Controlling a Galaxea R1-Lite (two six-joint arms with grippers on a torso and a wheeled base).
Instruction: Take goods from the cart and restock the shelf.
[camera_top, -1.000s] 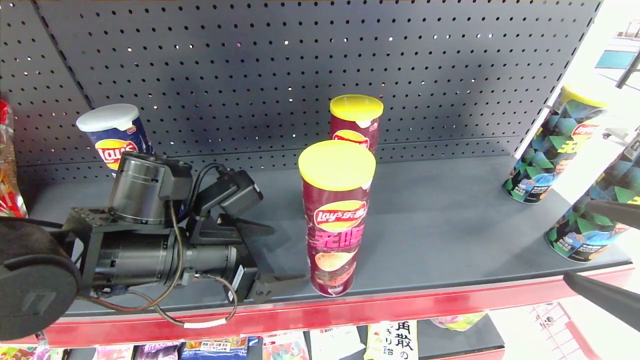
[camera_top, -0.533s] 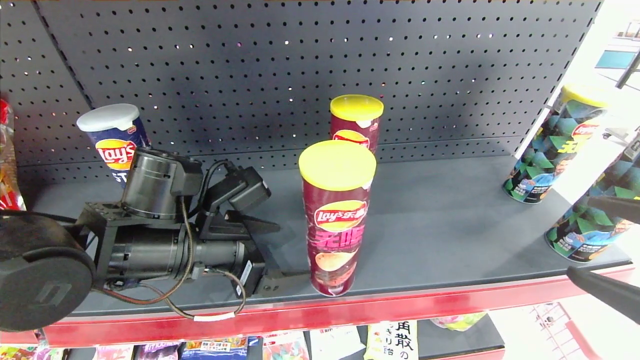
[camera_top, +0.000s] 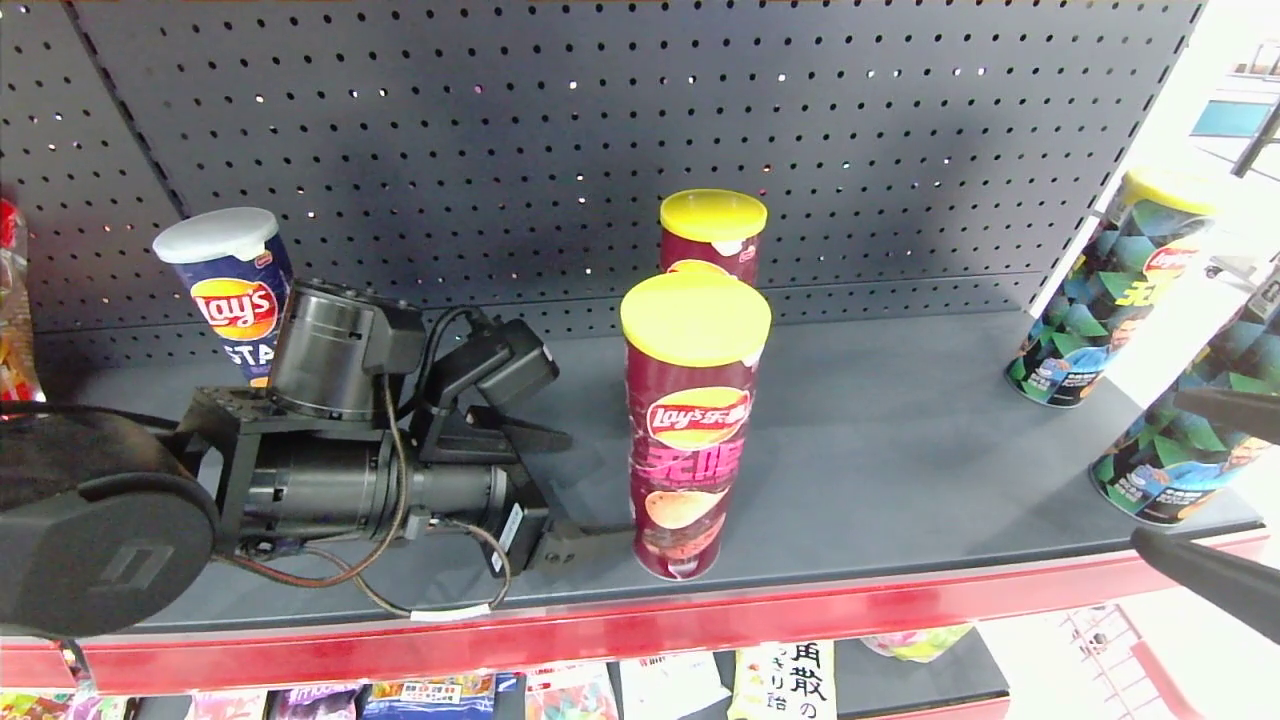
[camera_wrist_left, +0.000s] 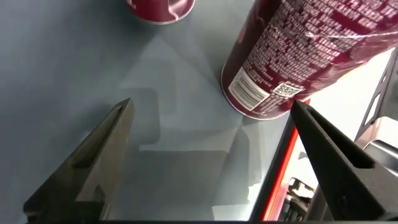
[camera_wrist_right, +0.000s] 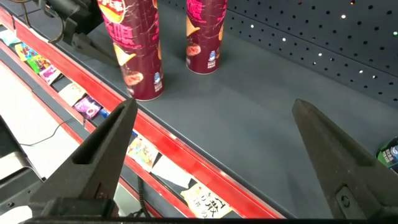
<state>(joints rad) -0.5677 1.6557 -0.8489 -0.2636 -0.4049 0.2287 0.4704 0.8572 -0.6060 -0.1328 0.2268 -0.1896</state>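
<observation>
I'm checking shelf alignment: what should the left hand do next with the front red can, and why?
Probably nudge the front red can back from the shelf lip: it stands upright close to that edge, and the open left hand sits low beside its base.

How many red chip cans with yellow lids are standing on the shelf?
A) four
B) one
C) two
C: the front red can stands near the edge of the shelf, and the back red can stands behind it by the holey wall.
</observation>
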